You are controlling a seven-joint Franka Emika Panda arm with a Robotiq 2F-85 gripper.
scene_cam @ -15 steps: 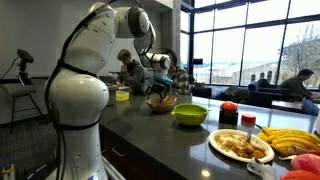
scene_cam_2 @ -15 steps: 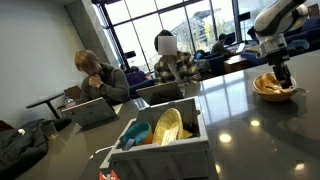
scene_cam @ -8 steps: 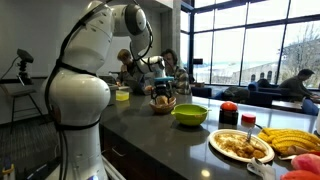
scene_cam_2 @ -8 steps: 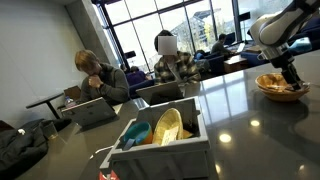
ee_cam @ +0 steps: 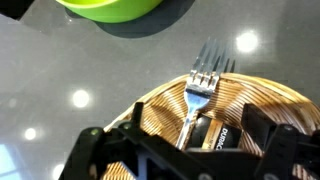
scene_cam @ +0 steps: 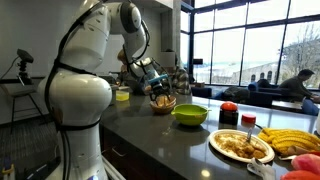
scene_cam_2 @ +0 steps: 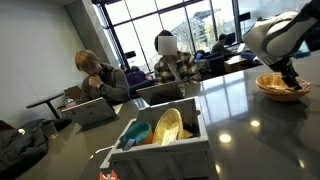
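Note:
A round wicker basket (ee_cam: 255, 95) lies right under my gripper (ee_cam: 185, 145). In it rest a silver fork (ee_cam: 198, 85), tines pointing away, and a black and copper battery (ee_cam: 212, 132) beside the fork's handle. The jaws stand open, one finger on each side of the fork and battery, with nothing held. In both exterior views the gripper (scene_cam: 160, 90) (scene_cam_2: 292, 76) hangs just above the basket (scene_cam: 162, 103) (scene_cam_2: 277, 87) on the dark counter.
A green bowl (scene_cam: 190, 114) (ee_cam: 110, 8) stands close beside the basket. Further along the counter are a plate of food (scene_cam: 240, 146), bananas (scene_cam: 290, 140) and a red-lidded jar (scene_cam: 229, 113). A grey bin (scene_cam_2: 160, 140) with a yellow basket stands apart. People sit at tables behind.
The arm has swung round over the basket. The jaws have stayed open; fork and battery have shifted with the basket.

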